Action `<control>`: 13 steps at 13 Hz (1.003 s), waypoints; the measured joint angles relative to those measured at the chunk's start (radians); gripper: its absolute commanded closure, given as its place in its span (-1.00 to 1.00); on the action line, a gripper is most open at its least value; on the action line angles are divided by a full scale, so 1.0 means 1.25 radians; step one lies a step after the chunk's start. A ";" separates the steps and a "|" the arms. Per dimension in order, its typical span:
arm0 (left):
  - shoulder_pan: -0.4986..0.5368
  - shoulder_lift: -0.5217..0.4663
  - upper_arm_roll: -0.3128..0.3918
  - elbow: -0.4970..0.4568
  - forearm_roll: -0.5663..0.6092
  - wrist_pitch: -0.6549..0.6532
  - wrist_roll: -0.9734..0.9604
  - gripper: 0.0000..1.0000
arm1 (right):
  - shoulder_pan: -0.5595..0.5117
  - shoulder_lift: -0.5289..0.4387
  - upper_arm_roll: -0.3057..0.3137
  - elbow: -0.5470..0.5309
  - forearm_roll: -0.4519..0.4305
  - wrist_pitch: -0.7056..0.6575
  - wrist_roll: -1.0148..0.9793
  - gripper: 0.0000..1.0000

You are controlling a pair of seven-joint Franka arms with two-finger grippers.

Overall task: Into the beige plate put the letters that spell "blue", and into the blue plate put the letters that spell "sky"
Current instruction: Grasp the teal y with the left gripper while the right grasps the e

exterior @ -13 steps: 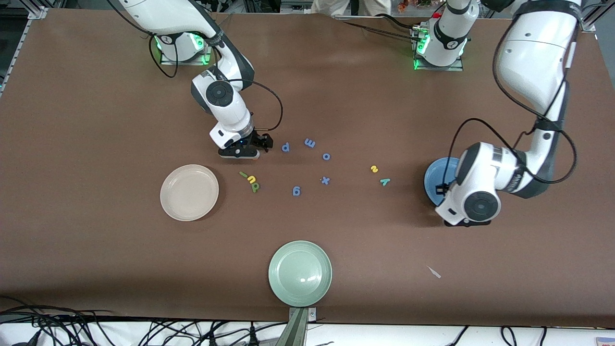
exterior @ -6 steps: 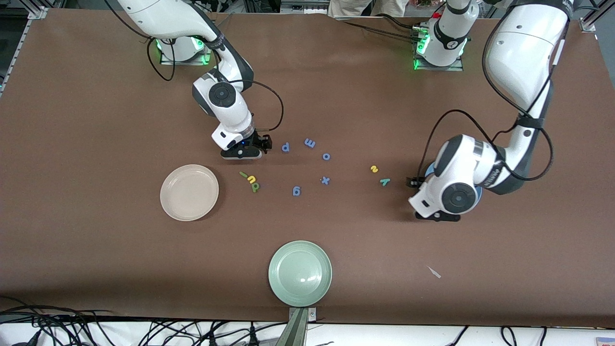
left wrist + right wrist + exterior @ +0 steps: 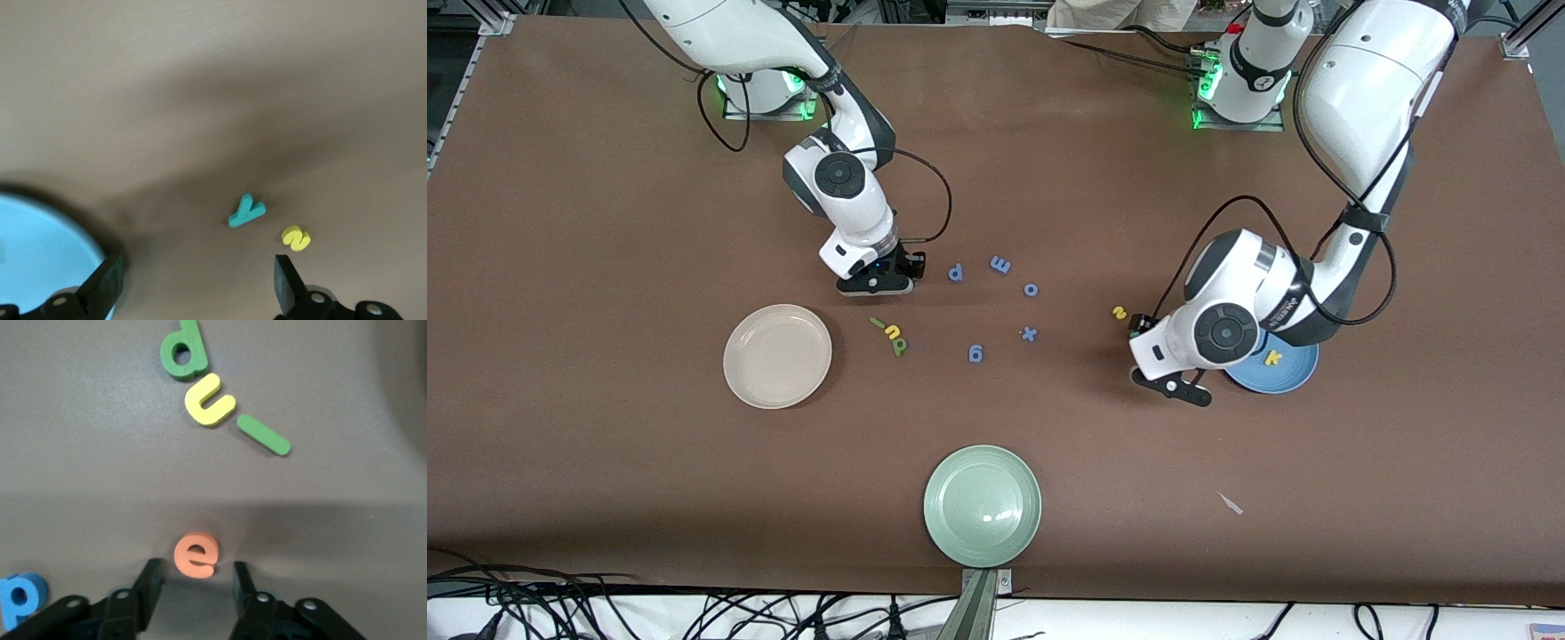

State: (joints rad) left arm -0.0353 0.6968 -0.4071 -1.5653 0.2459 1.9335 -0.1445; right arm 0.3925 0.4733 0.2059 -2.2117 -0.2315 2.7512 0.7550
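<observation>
Across the brown bench (image 3: 605,222) we see one plain matte covering, with cables heaped along the edge nearest the front camera and both arm bases glowing green at the edge away from it.

Right tool (image 3: 192,587) is down at the bench, its fingers (image 3: 148,583) standing apart on either side of the orange "e" (image 3: 196,555), with a little gap on each side, nothing clamped. From the front we see that tool (image 3: 874,283) just above the cluster of green "l" (image 3: 877,323), yellow "u" (image 3: 891,332) and green "d" (image 3: 900,346), which lie together on the bench beside the beige plate (image 3: 777,356), none of them in it. That plate holds nothing.

Left tool (image 3: 193,287) hangs over the bench with its fingers (image 3: 103,287) spread wide and nothing between them. In its wrist view we catch the teal "y" (image 3: 246,211) and the yellow "s" (image 3: 296,238) lying close together on the bare surface. From the front the yellow "s" (image 3: 1120,312) shows just beside the left tool (image 3: 1172,384), and the arm's wrist hides the "y". The blue plate (image 3: 1285,378) sits partly under that arm, with the yellow "k" (image 3: 1272,358) lying in it.

Mid-bench we have five blue letters (image 3: 996,302) scattered loosely. A pale green plate (image 3: 982,506) sits near the edge closest to the front camera, and a small white scrap (image 3: 1231,504) lies toward the left arm's end.
</observation>
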 measured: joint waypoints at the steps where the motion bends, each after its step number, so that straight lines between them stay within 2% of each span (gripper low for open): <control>1: 0.000 -0.008 -0.006 -0.036 0.013 0.049 0.008 -1.00 | 0.000 0.000 -0.001 0.000 0.000 0.000 0.000 0.22; 5: 0.001 -0.019 -0.014 -0.195 0.065 0.266 0.029 -1.00 | 0.000 0.000 -0.005 0.003 -0.003 0.000 0.000 0.29; 7: 0.004 -0.019 -0.014 -0.222 0.123 0.289 0.028 -1.00 | 0.000 0.000 -0.006 0.010 -0.004 0.000 0.000 0.29; 9: 0.005 -0.019 -0.014 -0.226 0.135 0.290 0.028 -0.82 | 0.000 0.000 -0.008 0.024 -0.007 -0.011 0.000 0.31; 11: 0.005 -0.019 -0.014 -0.228 0.136 0.299 0.029 -0.76 | -0.001 -0.003 -0.014 0.053 -0.009 -0.059 -0.008 0.31; 12: 0.005 -0.016 -0.014 -0.231 0.136 0.310 0.029 -0.60 | -0.001 -0.007 -0.018 0.066 -0.009 -0.084 -0.012 0.31; 13: 0.005 -0.014 -0.013 -0.234 0.136 0.319 0.029 -0.26 | -0.002 -0.010 -0.020 0.073 -0.009 -0.095 -0.012 0.31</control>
State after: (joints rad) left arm -0.0292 0.6797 -0.4240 -1.8574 0.4162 2.3327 -0.1088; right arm 0.3901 0.4603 0.1809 -2.1201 -0.2423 2.6320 0.7397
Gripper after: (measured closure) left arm 0.097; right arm 0.652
